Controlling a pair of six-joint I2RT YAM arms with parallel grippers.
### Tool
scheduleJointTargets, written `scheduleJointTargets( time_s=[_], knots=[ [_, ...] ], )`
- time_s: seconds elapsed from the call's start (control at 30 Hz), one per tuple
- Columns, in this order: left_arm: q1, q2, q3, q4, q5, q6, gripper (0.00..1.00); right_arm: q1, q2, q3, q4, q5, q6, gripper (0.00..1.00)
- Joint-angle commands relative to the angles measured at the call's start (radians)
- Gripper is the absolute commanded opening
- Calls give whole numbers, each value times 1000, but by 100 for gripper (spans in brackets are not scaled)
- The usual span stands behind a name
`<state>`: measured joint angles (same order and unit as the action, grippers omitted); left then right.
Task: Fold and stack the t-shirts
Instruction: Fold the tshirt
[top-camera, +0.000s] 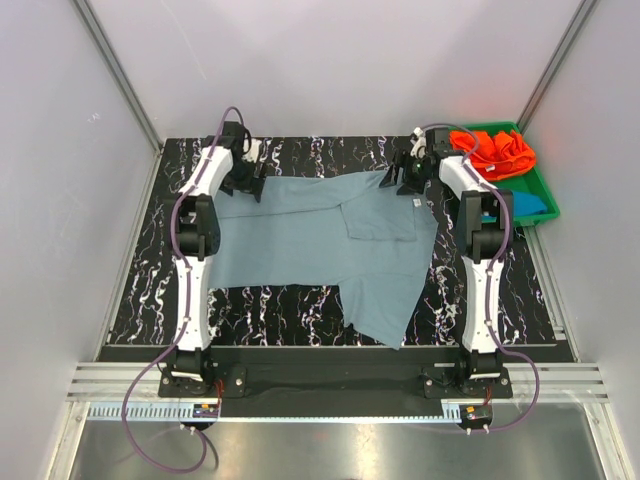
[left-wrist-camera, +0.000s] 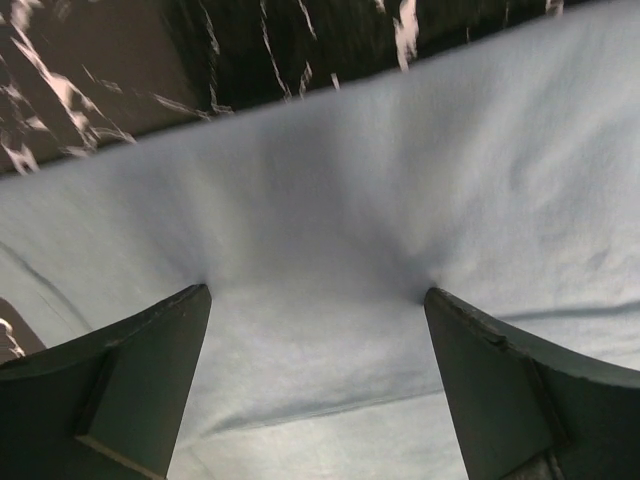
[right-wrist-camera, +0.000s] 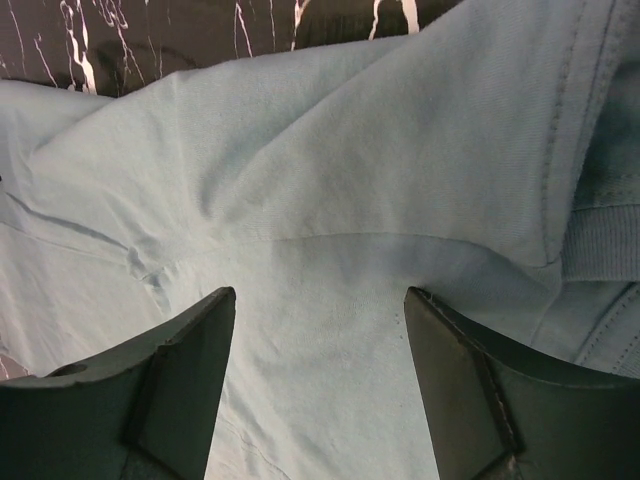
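The dusty grey-blue t-shirt (top-camera: 320, 240) lies spread on the black marbled table, with a flap folded over its right part and a small white neck label (top-camera: 417, 203). My left gripper (top-camera: 252, 183) is open at the shirt's far left edge; in the left wrist view its fingertips (left-wrist-camera: 200, 295) rest on the cloth (left-wrist-camera: 330, 200). My right gripper (top-camera: 405, 180) is open at the shirt's far right corner, its fingertips (right-wrist-camera: 225, 297) resting on the cloth (right-wrist-camera: 330, 150) near a seam. The orange t-shirt (top-camera: 497, 150) and the teal-blue t-shirt (top-camera: 530, 206) lie in the tray.
A green plastic tray (top-camera: 548, 190) stands at the far right corner of the table (top-camera: 270, 310). Grey walls and metal rails close in the table on the left, right and far sides. Bare marbled surface shows in front of the shirt.
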<state>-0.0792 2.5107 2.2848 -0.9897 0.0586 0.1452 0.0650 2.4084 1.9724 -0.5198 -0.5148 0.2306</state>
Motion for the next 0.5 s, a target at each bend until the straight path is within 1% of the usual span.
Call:
scheduleJointTargets(
  time_s=[0.0,0.2,0.47],
  knots=[
    [4,31,90,33,-23,-1,96,-4,43,57,20,29,10,77],
    [4,66,146,66,-29,4,97,-8,84,120,32,39,13,77],
    [1,88,168,94,-40,10,97,-7,113,161,56,50,22,77]
  ],
)
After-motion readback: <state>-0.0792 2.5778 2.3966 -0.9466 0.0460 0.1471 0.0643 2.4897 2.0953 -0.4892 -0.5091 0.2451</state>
